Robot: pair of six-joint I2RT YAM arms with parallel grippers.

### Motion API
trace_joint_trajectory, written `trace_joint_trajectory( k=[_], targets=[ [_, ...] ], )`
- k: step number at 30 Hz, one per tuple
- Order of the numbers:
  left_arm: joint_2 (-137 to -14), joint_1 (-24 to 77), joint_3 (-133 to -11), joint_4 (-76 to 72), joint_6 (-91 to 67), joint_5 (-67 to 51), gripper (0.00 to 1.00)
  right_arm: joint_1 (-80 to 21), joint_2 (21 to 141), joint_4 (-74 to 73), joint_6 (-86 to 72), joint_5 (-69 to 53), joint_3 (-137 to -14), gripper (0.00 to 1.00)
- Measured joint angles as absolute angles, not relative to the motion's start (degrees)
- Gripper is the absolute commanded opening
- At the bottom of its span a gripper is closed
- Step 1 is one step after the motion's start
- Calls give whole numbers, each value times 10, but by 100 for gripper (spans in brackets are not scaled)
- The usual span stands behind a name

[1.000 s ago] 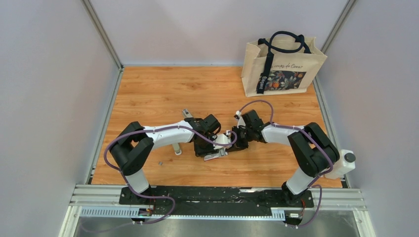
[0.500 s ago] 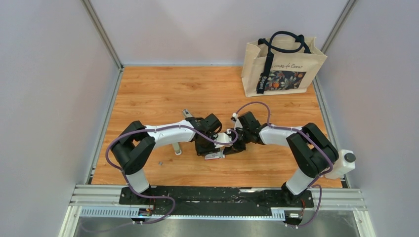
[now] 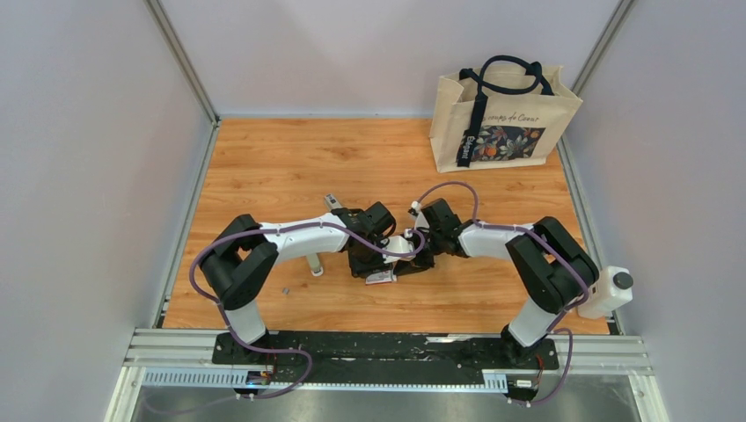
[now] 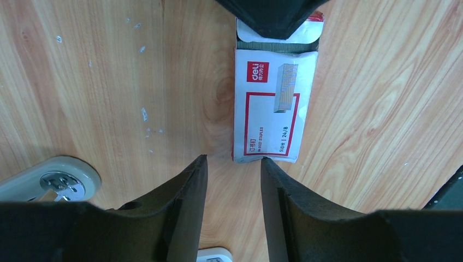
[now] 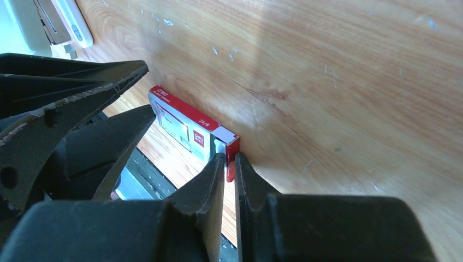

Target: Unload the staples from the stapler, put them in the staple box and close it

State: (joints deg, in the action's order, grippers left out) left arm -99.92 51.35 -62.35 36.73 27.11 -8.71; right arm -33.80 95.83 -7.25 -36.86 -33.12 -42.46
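- The box (image 4: 273, 109), red and white, lies flat on the worktop (image 3: 264, 158) between the two arms. Its end flap on the right arm's side is folded open. A grey-olive strip shows in the mouth, but what it is cannot be told.
- The right pincer (image 5: 229, 162) is pressed nearly together on the box's red end flap, which sits between its fingertips.
- The left pincer (image 4: 233, 164) is spread over the box's other end, with nothing between its fingers.
- A tote (image 3: 503, 110) stands upright in the far right corner, handles up. Its contents are out of sight.
- The stapler (image 3: 332, 201), long and beige-grey, lies on the worktop under the left arm, apart from both pincers. It is too hidden to tell whether it is open.
- The stapler's beige end (image 4: 33, 183) with a silver rivet lies beside the left pincer.
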Motion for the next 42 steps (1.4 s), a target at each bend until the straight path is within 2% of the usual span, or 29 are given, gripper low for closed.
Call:
trace_joint_trajectory(
  k=[6, 8, 14, 18, 24, 33, 42],
  targets=[
    [-1000, 514, -623, 366, 271, -89, 49, -339, 961, -60, -379, -338, -425, 32],
    [-1000, 514, -623, 366, 271, -89, 49, -339, 962, -57, -380, -340, -425, 33],
    [-1001, 514, -623, 366, 271, -89, 49, -339, 962, -44, -385, -343, -420, 32],
    [-1001, 514, -623, 366, 271, -89, 48, -339, 961, -34, -391, -345, -413, 25],
    [-1001, 514, -623, 366, 271, -89, 48, -339, 961, -17, -402, -350, -402, 25],
    [-1002, 514, -623, 368, 269, -89, 48, -339, 961, 10, -415, -365, -401, 37],
    [-1004, 514, -626, 371, 269, -89, 47, -338, 964, 18, -422, -371, -401, 37]
  ],
)
